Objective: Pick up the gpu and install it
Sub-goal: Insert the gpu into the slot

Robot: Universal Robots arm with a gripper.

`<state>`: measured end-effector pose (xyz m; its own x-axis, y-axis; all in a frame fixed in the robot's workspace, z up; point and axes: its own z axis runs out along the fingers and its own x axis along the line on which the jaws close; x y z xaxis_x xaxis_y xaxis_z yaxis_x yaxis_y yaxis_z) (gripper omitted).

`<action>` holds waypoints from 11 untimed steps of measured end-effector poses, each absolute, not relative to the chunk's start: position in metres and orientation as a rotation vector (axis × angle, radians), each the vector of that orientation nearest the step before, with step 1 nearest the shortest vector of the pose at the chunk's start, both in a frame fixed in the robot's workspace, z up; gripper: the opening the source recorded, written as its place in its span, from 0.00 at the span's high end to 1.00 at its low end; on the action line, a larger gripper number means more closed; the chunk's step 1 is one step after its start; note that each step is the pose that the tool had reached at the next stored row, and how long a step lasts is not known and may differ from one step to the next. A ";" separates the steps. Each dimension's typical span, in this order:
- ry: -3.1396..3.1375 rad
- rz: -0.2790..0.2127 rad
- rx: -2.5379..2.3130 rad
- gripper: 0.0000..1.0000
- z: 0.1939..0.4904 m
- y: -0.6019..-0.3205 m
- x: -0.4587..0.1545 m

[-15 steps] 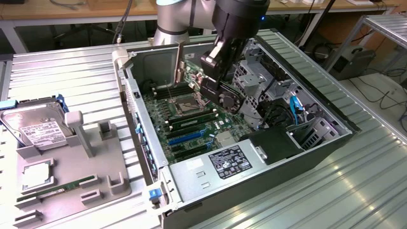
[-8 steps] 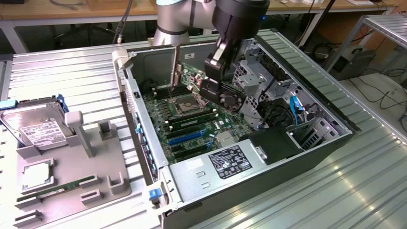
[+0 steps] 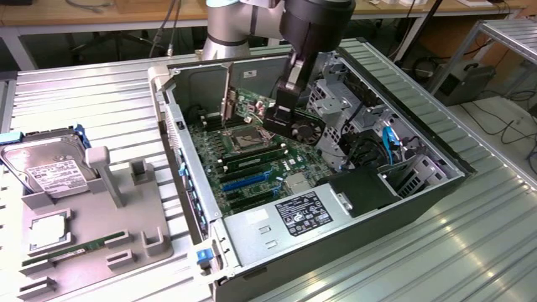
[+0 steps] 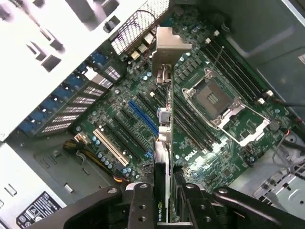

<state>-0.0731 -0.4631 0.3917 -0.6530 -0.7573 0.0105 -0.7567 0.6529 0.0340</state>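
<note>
- You are looking at the gripper (image 4: 164, 207) clenching the gpu (image 3: 256, 106) by its upper edge, with a finger (image 4: 140, 202) on each flat face; this grip across the thin card is holding it upright and edge-down, as the slots require.
- The gpu is hanging inside the open computer case (image 3: 180, 145), over the far part of the motherboard (image 4: 195, 157) and just beside the CPU socket (image 3: 251, 136); you cannot tell whether its lower edge is touching a slot.
- Its silver metal bracket (image 4: 169, 43) is facing the perforated rear wall, presumably to line up with the openings there.
- The card is showing a green circuit board and a small black round fan (image 3: 306, 130); a long blue slot (image 4: 143, 117) is lying just beside it.
- On the exterior view's left, a grey moulded tray (image 3: 155, 255) is carrying a boxy silver hard drive (image 3: 46, 167) and a narrow green RAM stick (image 3: 75, 248), well apart from the case.
</note>
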 end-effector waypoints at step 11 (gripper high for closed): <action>-2.637 -0.036 1.657 0.74 0.388 -0.463 -0.073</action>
